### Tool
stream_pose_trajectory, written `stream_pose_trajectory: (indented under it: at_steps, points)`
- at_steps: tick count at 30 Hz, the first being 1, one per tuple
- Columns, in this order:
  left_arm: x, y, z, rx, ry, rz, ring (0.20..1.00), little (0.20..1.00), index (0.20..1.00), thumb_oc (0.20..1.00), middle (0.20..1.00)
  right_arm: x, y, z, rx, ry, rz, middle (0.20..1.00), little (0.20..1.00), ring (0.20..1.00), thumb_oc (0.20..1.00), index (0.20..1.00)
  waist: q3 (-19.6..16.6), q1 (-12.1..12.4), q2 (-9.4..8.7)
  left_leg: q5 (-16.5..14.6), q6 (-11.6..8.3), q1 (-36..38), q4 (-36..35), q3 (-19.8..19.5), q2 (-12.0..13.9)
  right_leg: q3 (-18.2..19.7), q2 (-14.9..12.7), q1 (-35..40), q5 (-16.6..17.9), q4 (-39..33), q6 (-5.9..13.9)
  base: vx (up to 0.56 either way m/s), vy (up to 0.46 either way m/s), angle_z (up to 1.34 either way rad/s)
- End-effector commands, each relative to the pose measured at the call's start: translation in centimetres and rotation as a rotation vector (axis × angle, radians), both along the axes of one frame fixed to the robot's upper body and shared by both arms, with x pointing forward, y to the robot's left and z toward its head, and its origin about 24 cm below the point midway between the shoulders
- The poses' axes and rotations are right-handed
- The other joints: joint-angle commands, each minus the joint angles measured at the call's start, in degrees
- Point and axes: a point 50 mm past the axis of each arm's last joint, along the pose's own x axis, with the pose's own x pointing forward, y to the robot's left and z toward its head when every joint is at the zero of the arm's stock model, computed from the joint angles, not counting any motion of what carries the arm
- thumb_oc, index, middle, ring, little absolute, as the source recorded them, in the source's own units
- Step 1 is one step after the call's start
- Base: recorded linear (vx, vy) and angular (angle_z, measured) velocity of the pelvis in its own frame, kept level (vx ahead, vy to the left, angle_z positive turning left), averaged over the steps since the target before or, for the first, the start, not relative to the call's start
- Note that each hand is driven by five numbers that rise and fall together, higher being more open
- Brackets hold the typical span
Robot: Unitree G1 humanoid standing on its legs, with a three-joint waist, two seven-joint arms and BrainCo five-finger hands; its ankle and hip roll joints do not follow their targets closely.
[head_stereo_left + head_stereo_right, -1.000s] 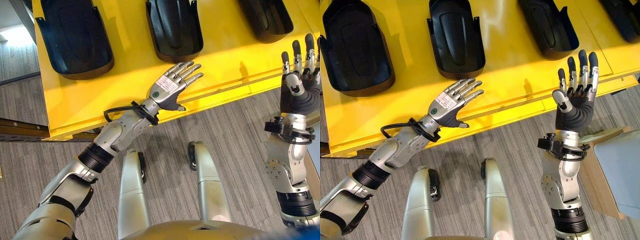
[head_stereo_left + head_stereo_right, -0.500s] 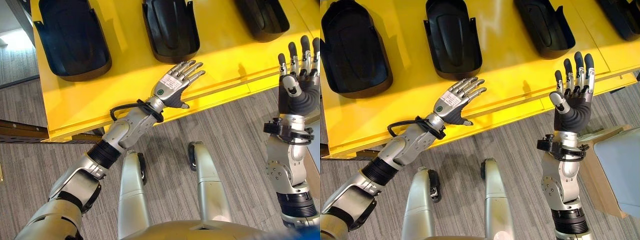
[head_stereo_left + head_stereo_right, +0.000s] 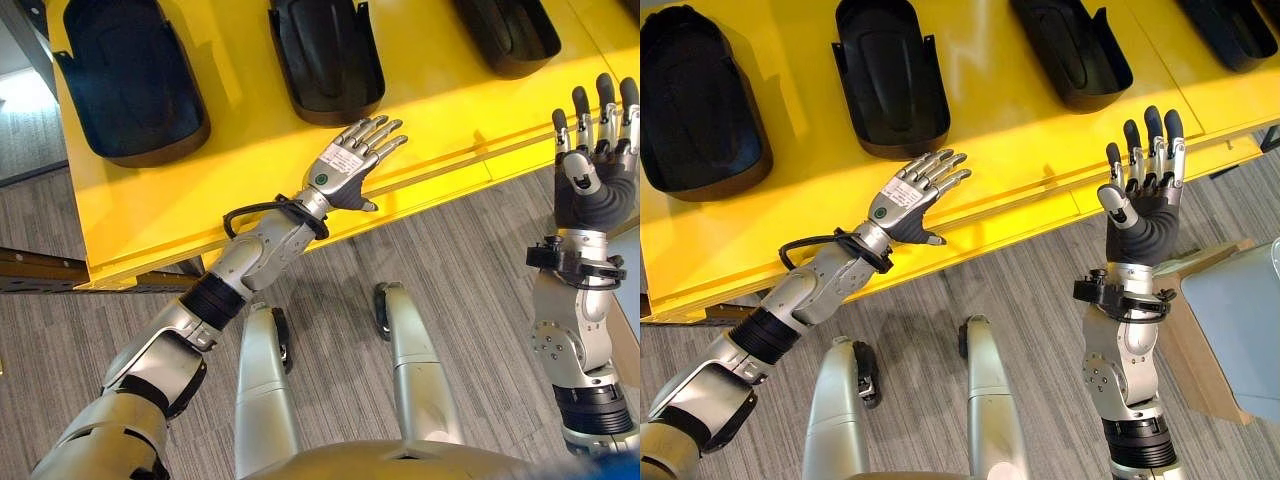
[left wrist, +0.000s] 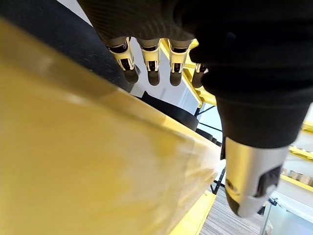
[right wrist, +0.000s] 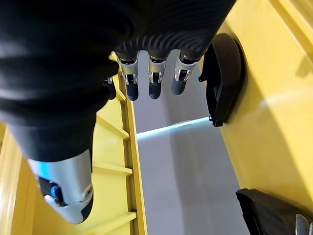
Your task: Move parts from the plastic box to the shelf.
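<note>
Here, a yellow shelf [image 3: 1040,150] carries a row of black moulded parts: one [image 3: 700,100] near its left end, a second [image 3: 890,75] beside it, a third [image 3: 1072,50] further right and a fourth [image 3: 1230,28] at the right end, each lying flat and apart from its neighbours. The left robot hand [image 3: 908,195] hovers over the front edge of the shelf, back uppermost, fingers straight and slightly spread, holding nothing; it sits just in front of the second part without touching it. The right robot hand [image 3: 1140,200] is held nearly level before the front edge, palm toward the camera, fingers straight and close together, also empty. A grey box [image 3: 1240,330] stands on the floor at the right, below the shelf
</note>
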Motion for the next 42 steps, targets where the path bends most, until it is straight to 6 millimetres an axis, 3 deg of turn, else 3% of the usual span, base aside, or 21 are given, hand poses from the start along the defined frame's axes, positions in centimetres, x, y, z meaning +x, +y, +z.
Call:
stream_pose_trajectory:
  at_steps: [1, 13, 21, 28, 33, 42]
  points:
    - [2.3, -0.7, 9.1, -0.026, -0.305, 0.05, 1.0, 1.0, 1.0, 1.0, 1.0, -0.5, -0.3, 2.1, 0.007, -0.122, 0.015, 1.0, 1.0, 1.0, 1.0, 1.0, 1.8, -0.5, 2.18, 3.4, -0.89, 1.0, -6.8, -3.1, -1.0, -1.6, -1.4, 2.1, -4.9, 2.0, -2.34, 0.0, 0.0, 0.0]
    - [2.0, -2.8, 11.4, -0.031, -0.367, -0.019, 1.0, 1.0, 1.0, 1.0, 1.0, -0.6, -0.5, 2.0, -0.006, -0.12, 0.022, 1.0, 1.0, 1.0, 1.0, 1.0, 1.4, -1.1, 2.3, 3.6, -0.79, 1.3, -7.2, -2.9, -0.7, -1.3, -1.4, 2.4, -4.2, 1.2, -2.05, 0.0, 0.002, -0.01]
    - [-1.3, -2.7, 10.1, -0.121, -0.292, -0.202, 1.0, 1.0, 1.0, 1.0, 1.0, -1.0, -0.5, 2.2, 0.002, -0.14, 0.003, 1.0, 1.0, 1.0, 1.0, 1.0, 1.6, 0.0, 2.34, 3.6, -0.59, 1.2, -7.6, -3.0, -1.2, -1.4, -1.5, 2.6, -4.3, 0.9, -2.11, 0.0, 0.0, 0.0]
    - [-4.4, -0.9, 9.4, -0.23, -0.252, -0.302, 1.0, 1.0, 1.0, 1.0, 1.0, -1.4, -0.5, 2.4, 0.011, -0.162, -0.012, 1.0, 1.0, 1.0, 1.0, 1.0, 1.8, 1.0, 2.16, 3.6, -0.5, 0.9, -7.4, -3.0, -1.6, -1.6, -1.6, 2.5, -4.2, 1.1, -2.24, 0.0, -0.004, 0.02]
    - [-6.3, 1.1, 10.0, -0.265, -0.335, -0.301, 1.0, 1.0, 1.0, 1.0, 1.0, -1.6, -0.6, 2.6, 0.001, -0.172, -0.03, 1.0, 1.0, 1.0, 1.0, 1.0, 1.9, 1.6, 1.94, 3.7, -0.56, 0.7, -7.4, -3.2, -1.7, -1.7, -1.8, 2.3, -4.3, 1.3, -2.31, 0.0, 0.0, 0.0]
    - [-7.1, 4.3, 11.7, -0.25, -0.515, -0.179, 1.0, 1.0, 1.0, 1.0, 1.0, -1.6, -0.9, 2.8, -0.025, -0.177, -0.046, 1.0, 1.0, 1.0, 1.0, 1.0, 1.6, 2.1, 2.09, 3.9, -0.66, 0.4, -7.3, -3.3, -1.8, -1.7, -1.6, 1.9, -4.2, 1.5, -2.38, -0.01, -0.004, 0.02]
